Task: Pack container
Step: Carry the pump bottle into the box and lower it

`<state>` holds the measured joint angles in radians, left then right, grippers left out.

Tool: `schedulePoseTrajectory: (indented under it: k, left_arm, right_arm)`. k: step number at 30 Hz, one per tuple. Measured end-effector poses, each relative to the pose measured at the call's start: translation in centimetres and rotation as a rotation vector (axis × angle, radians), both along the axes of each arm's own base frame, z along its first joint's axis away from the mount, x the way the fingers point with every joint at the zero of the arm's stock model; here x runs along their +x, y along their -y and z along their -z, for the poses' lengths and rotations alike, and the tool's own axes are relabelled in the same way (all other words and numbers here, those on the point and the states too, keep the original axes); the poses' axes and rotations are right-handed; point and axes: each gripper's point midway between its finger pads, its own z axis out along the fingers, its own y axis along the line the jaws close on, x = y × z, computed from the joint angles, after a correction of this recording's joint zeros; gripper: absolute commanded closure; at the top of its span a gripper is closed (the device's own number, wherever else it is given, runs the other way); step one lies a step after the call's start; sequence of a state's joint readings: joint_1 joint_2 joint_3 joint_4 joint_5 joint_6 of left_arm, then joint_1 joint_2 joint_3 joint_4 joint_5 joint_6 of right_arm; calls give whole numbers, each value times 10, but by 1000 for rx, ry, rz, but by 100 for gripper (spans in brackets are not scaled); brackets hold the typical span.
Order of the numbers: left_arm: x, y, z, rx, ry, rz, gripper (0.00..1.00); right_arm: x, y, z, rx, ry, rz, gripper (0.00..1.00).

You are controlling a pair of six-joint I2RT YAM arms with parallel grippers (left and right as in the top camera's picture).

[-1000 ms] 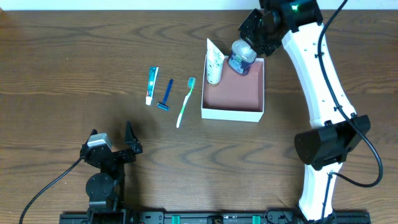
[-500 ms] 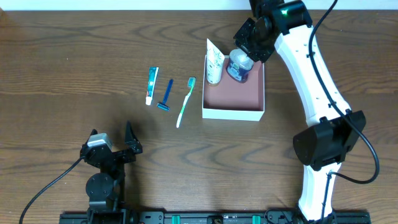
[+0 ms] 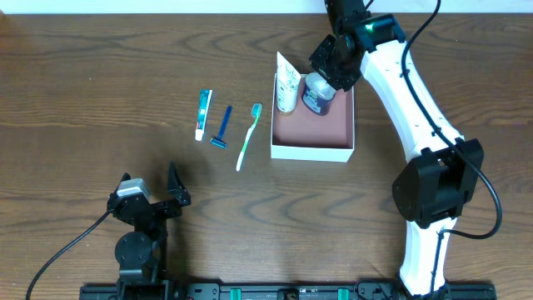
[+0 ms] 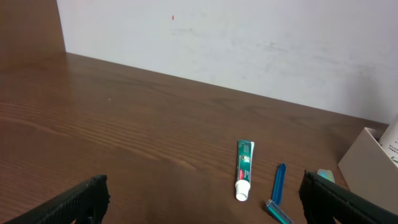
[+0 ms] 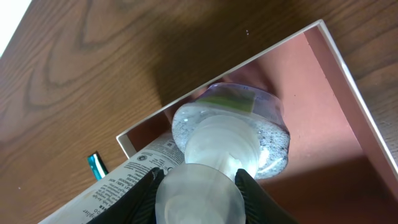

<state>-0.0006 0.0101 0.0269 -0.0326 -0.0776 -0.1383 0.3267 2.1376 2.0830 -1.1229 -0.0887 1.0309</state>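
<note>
- Overhead: the container (image 3: 311, 152) sits on the table (image 3: 83, 92) right of centre, a square shallow box with white walls and a pink-brown floor, most of that floor bare.
- My right gripper (image 3: 327, 73) is over the container's far edge, fingers clamped on the pale cap of a clear bottle (image 3: 316, 97) with bluish contents.
- Right wrist: black fingers (image 5: 144, 190) press on either side of the cap; the bottle (image 5: 231, 121) hangs below them inside the container (image 5: 329, 118), near its far wall.
- I can't tell whether the bottle's base touches the floor.
- A white pack with green print (image 3: 286, 82) leans on the container's left wall, just beside the bottle; its printed face shows in the right wrist view (image 5: 121, 183).
- My left gripper (image 3: 151, 180) is raised over the near left of the table, fingers spread wide with nothing between them, well apart from everything.
- Left of the container, in a row on the wood: toothpaste tube (image 3: 203, 114), blue razor (image 3: 222, 127), toothbrush (image 3: 248, 136) nearest the box.
- Left wrist: tube (image 4: 244, 168) and razor (image 4: 277, 191) lie ahead.
</note>
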Motion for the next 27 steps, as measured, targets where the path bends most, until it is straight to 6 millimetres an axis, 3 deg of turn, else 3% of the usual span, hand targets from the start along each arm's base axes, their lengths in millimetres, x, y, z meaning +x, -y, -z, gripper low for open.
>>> schedulePoseTrajectory:
  k: [20,24,27]
  left_arm:
    - [0,0,0,0,0,0,2]
    - [0,0,0,0,0,0,2]
    - [0,0,0,0,0,0,2]
  right_arm:
    - [1,-16,-3,9,28,-25,60]
    - [2,-16,-3,11,32,-23,57]
    - [2,-17,-4,13,33,-19,47]
